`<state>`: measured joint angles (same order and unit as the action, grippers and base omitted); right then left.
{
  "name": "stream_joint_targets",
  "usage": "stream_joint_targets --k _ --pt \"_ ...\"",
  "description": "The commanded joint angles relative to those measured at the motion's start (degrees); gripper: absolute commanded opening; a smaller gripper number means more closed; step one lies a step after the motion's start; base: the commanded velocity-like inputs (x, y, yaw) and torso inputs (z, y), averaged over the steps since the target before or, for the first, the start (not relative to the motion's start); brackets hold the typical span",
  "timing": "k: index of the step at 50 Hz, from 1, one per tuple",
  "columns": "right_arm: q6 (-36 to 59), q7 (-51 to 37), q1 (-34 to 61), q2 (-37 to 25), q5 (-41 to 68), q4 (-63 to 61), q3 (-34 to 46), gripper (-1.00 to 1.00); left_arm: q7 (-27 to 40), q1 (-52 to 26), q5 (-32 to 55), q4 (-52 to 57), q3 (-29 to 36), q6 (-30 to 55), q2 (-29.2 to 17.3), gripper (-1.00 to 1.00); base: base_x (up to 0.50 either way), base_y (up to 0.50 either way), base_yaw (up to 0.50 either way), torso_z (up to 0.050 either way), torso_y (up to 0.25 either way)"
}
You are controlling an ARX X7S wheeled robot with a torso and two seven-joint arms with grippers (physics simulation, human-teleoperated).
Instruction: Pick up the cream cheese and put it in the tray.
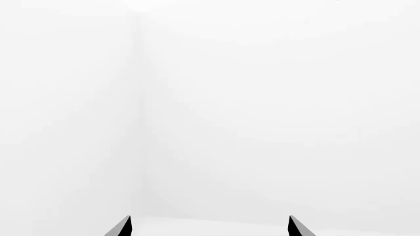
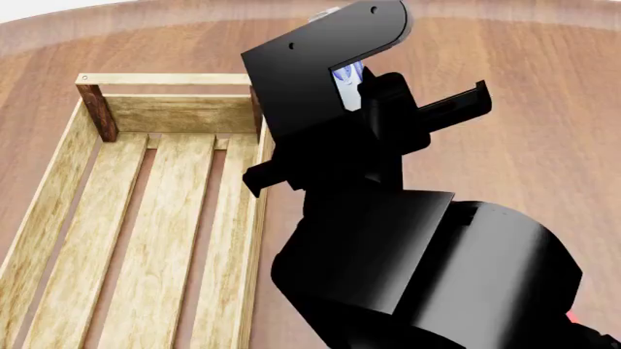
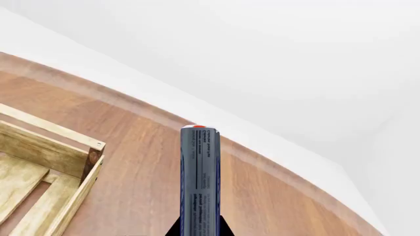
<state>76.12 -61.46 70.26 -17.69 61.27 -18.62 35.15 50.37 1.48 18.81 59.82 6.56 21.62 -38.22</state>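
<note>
In the right wrist view, the cream cheese [image 3: 199, 182] shows edge-on as a thin blue-grey box with small print, sticking up between the dark fingers of my right gripper [image 3: 200, 231], which is shut on it. From the head view only a blue-and-white sliver of the cream cheese [image 2: 347, 75] shows behind the black right arm [image 2: 388, 240], above the table just right of the tray's far end. The tray [image 2: 165, 78] is a light-wood slatted crate with dark corner posts, and its inside is bare where visible. My left gripper [image 1: 210, 227] is open, facing white walls.
The round wooden table [image 2: 534, 145] carries the tray [image 3: 52, 132] at its left side. The table's curved edge [image 3: 262, 152] runs close behind the held box. My right arm hides much of the table's middle, and a small red spot [image 2: 572, 318] peeks out beside it.
</note>
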Motion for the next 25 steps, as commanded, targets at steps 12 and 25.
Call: stream_joint_targets --k 12,25 --pt "-7.3 11.0 3.7 0.1 -7.5 8.7 7.9 -1.00 39.2 10.4 7.0 0.0 3.9 -18.1 -31.6 1.00 0.00 0.00 0.00 0.000 0.000" --pt "-11.7 26.5 11.7 4.7 -11.9 20.4 17.8 -1.00 37.8 14.5 6.4 -0.5 0.2 -19.2 -30.2 1.00 0.00 0.00 0.00 0.000 0.001"
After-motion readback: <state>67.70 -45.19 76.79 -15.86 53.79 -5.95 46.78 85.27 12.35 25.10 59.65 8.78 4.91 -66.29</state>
